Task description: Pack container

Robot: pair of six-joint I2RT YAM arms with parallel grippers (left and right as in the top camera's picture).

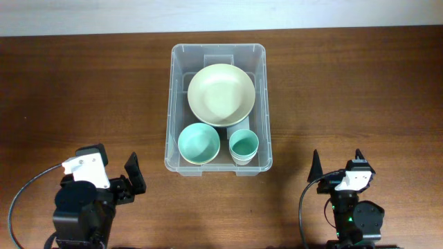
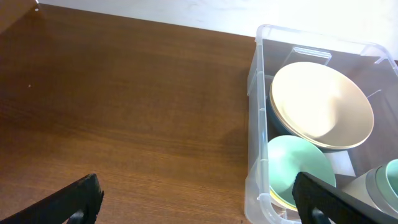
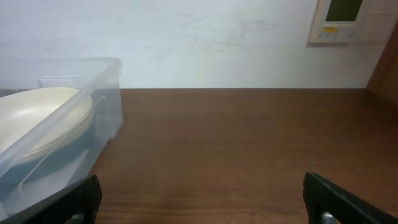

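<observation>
Left gripper (image 1: 114, 160) at the near left, fingers spread wide, gripping nothing; right gripper (image 1: 337, 160) at the near right, equally spread and bare. Between and beyond them, container (image 1: 168, 104) at mid-table, well apart from both. Holds three visible stacks, all mouth-up: large cream bowl (image 1: 220, 93) filling the far half, nested on a darker bowl (image 2: 273, 121) seen only as a rim from the left wrist view; teal bowl (image 1: 199, 143) in the near left corner; teal cup (image 1: 243, 145) in the near right corner, just beside that bowl. Leaves little spare floor inside, only slivers around the pieces. Outside, broad open stretches of table (image 1: 83, 90) on either flank of the container, running back to a white wall (image 3: 217, 43) at the far edge, with a small wall panel (image 3: 345, 18) mounted up at the right. Clear glossy plastic, rounded rim, moulded inner ledges; smooth matte round bowls; dark wood-grain tabletop, faintly reflective.
</observation>
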